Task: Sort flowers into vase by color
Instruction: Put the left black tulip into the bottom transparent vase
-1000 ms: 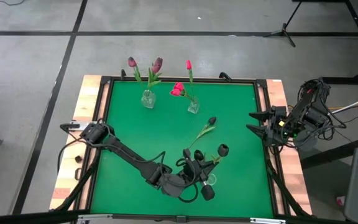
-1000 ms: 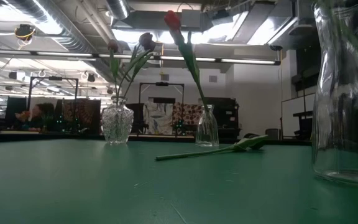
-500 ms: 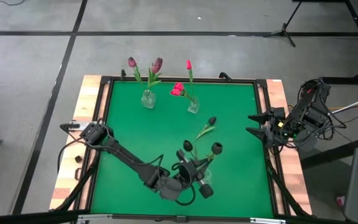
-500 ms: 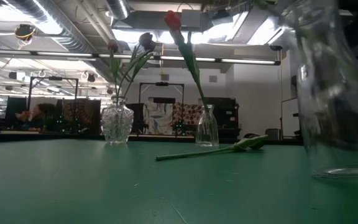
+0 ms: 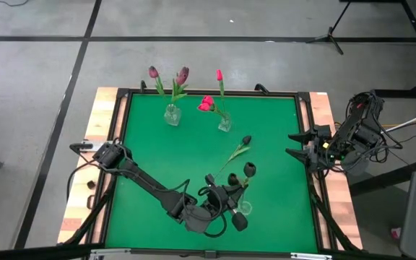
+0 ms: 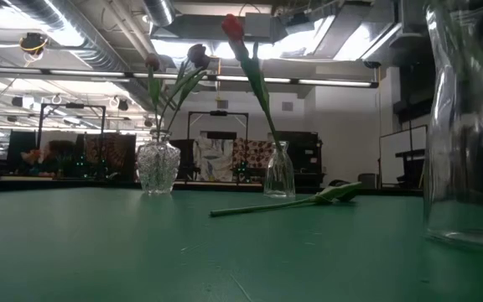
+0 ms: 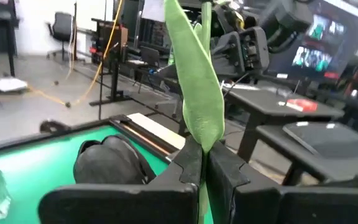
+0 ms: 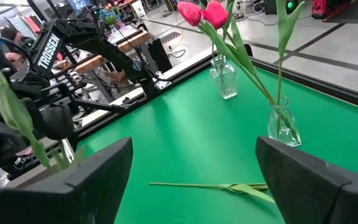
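Our left gripper pinches a dark-headed green-stemmed flower over the clear glass vase – right gripper open, idle

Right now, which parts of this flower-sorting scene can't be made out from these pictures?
- Near vase, low view: top cut off by the frame; what it holds is unclear.
- Held flower, left wrist view: bud cut off at the frame's top; left gripper hides the lower stem.
- Lying flower, low view: bud colour too small to tell.
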Controlling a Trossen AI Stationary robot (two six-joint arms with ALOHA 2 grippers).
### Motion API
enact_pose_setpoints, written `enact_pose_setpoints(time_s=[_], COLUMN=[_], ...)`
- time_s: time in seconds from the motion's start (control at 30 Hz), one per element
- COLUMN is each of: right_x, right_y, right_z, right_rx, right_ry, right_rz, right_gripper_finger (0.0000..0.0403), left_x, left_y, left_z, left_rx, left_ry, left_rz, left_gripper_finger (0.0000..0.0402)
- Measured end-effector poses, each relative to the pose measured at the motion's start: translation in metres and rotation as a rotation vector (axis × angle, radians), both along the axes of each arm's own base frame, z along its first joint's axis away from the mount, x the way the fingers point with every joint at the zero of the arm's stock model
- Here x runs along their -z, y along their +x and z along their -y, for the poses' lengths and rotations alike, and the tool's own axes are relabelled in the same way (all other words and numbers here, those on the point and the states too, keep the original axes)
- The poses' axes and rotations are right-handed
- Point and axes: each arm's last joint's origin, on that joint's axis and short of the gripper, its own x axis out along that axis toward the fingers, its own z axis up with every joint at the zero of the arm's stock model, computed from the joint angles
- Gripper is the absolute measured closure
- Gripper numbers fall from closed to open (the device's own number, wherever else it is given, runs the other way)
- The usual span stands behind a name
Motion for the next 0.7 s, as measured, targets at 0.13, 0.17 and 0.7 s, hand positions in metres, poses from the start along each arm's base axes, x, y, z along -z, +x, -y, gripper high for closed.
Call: enact_pose_setpoints(time_s=[0.13,0.17,0.7], right_x=[0.0002,0.0003,0.0003], right_y=[0.0000,0.0000,0.0000], right_z=[-0.0004,-0.0004,-0.0004], right_rx=[-0.013,-0.013,-0.013], right_ry=[0.005,0.004,0.004], right_rz=[-0.008,-0.009,-0.009], right_gripper_finger=[0.0063,0.0063,0.0063], left_x=[0.0001,0.0000,0.0000], left_y=[0.0001,0.0001,-0.0005], left_z=[-0.0002,-0.0002,0.0010], left_rx=[0.000,0.000,0.004], left_ry=[-0.070,-0.072,-0.129], left_rz=[0.055,0.056,0.101], left_gripper_finger=[0.0397,0.0397,0.0390])
